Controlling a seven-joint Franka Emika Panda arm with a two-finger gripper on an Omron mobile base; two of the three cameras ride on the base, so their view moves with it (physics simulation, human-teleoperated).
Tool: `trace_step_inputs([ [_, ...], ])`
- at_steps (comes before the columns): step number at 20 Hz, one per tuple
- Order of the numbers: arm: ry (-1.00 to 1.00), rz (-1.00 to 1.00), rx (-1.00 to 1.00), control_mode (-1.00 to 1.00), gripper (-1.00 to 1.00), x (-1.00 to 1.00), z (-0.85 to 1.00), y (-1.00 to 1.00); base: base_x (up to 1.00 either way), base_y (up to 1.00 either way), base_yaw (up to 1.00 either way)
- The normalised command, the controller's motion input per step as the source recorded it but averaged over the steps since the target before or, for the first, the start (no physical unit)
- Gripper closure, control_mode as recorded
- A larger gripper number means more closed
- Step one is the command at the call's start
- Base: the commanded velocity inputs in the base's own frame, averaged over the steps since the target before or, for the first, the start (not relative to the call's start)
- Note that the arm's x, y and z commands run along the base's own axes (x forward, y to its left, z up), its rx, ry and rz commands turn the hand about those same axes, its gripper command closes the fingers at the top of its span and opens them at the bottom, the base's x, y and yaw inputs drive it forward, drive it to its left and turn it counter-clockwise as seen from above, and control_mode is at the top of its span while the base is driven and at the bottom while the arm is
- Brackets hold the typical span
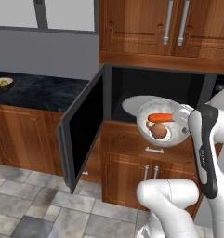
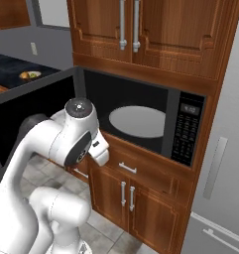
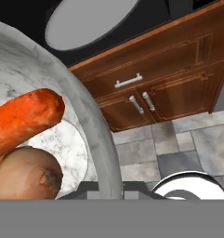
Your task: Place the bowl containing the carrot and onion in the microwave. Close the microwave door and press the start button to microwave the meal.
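Observation:
The white-grey marbled bowl (image 1: 171, 138) hangs tilted in the air just in front of the open microwave (image 1: 150, 88), level with its lower edge. In it lie the orange carrot (image 1: 160, 117) and, below that, the brown onion (image 1: 158, 131). My gripper (image 1: 185, 124) is shut on the bowl's right rim. The hand view shows the bowl's rim (image 3: 99, 139) close up, with the carrot (image 3: 25, 118) and the onion (image 3: 25, 174) inside. The microwave door (image 1: 83, 125) stands swung wide open to the left. Inside, the grey turntable (image 2: 137, 121) is bare. The black keypad panel (image 2: 188, 129) sits at the right.
A small dark bowl of fruit (image 1: 3, 83) rests on the dark counter far left. Wooden drawers and cabinet doors (image 3: 146, 88) lie below the microwave, with upper cabinets (image 2: 136, 30) above it. A grey fridge (image 2: 225, 173) stands to the right.

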Motion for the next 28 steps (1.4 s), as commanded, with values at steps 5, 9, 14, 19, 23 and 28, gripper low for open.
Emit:
trace_step_inputs([
  [5, 0.00, -0.08, 0.00, -1.00, 1.00, 0.51, -0.33, -0.15, 0.00, 0.00, 0.00],
  [9, 0.00, -0.14, 0.00, -1.00, 1.00, 0.40, -0.20, -0.34, 0.00, 0.00, 0.00],
  [14, 0.00, -0.26, 0.04, -1.00, 1.00, 0.49, -0.10, -0.31, 0.00, 0.00, 0.00],
  [19, 0.00, -0.25, 0.06, -1.00, 1.00, 0.55, 0.00, -0.07, 0.00, 0.00, 0.00],
  [23, 0.00, -0.11, 0.11, -1.00, 1.00, 0.51, 0.00, -0.19, 0.00, 0.00, 0.00],
  [28, 0.00, -0.01, 0.05, -1.00, 1.00, 0.41, -0.14, -0.17, 0.00, 0.00, 0.00],
])
